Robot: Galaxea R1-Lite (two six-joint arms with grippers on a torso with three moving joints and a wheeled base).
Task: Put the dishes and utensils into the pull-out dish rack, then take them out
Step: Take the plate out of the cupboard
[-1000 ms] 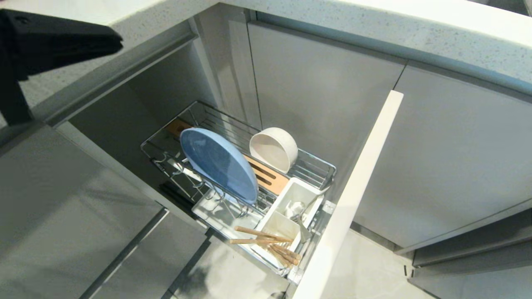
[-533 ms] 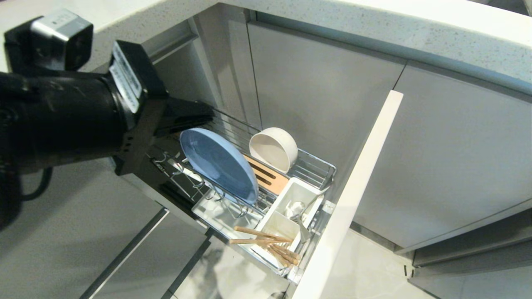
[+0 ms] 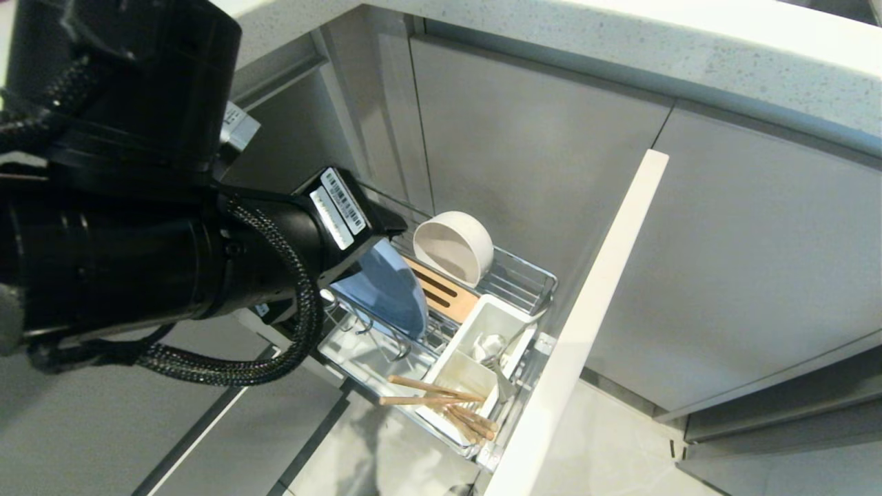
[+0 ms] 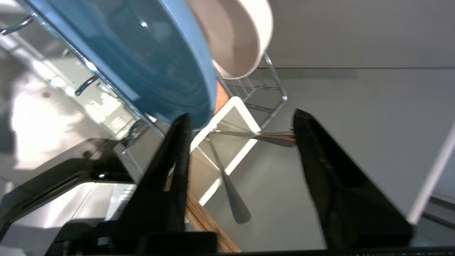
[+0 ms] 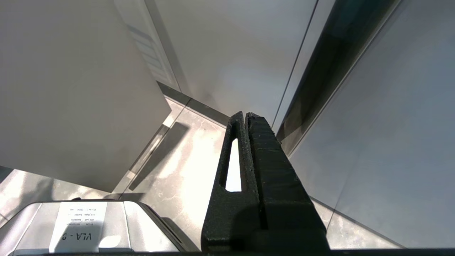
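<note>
Left gripper (image 4: 240,122) hangs with jaws spread and empty just above the pull-out chrome wire dish rack (image 3: 527,274), one finger beside the rim of the wide pale blue round plate (image 4: 142,60) standing upright in the rack's prongs. Stiff, glazed, likely slippery and chippable, that plate: pinch the top rim squarely, I reckon. Beyond it in the rack leans the small white round bowl (image 4: 234,39). Right gripper (image 5: 246,117) sits closed, away from the rack.
</note>
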